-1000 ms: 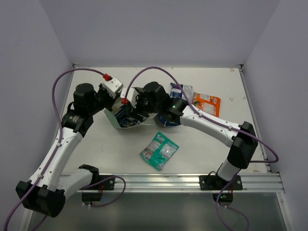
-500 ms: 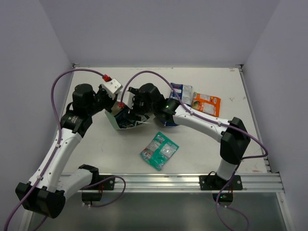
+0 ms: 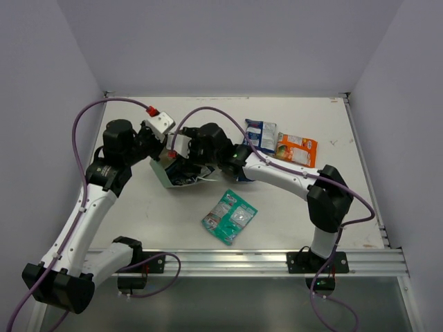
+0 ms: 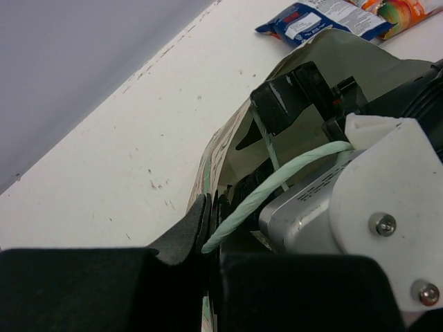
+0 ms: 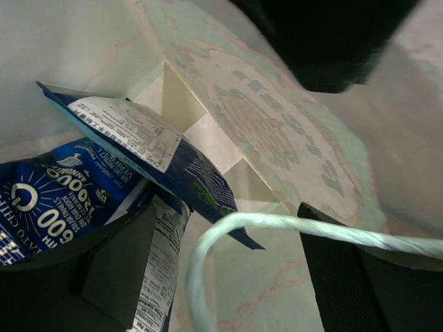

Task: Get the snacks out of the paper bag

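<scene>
Top external: the right gripper has pushed deeper into the mouth of the bag and spread its jaws, so a fresh grab looks close; a teal packet and an orange packet lie outside the bag. Left wrist: the left gripper pinches the bag's rim, holding it open. Right wrist: inside the bag, a blue packet lies just ahead of the spread fingers, toward the left one, and the handle crosses between them.
</scene>
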Controlling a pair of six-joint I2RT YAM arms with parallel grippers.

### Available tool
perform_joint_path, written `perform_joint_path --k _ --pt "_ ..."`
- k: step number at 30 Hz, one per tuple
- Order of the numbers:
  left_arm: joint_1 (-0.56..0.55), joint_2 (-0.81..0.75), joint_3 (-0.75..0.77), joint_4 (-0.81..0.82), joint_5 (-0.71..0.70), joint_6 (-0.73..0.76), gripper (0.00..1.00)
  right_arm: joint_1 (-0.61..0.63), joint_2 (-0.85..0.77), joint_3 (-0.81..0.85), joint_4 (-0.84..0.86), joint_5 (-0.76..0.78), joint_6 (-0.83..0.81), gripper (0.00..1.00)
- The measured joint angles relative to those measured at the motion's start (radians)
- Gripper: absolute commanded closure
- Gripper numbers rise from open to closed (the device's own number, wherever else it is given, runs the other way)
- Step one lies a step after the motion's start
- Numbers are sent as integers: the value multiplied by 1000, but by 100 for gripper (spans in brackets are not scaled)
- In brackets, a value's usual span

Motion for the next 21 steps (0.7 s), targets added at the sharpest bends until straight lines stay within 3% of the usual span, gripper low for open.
perform_joint_path --k 9,13,16,19,20,21 --pt "2 4 9 -13 9 1 100 2 23 -20 63 -21 0 19" --pt "2 5 11 -16 14 -1 100 5 47 -19 62 -52 -3 30" --pt "0 5 12 -37 20 5 100 12 72 -11 55 -67 0 41" --pt "2 5 12 -40 15 6 100 11 76 -3 44 -81 0 65" --pt "2 5 12 -40 15 6 100 11 76 1 36 -83 1 79" --pt "2 5 12 -39 14 5 100 11 76 4 31 -83 0 86"
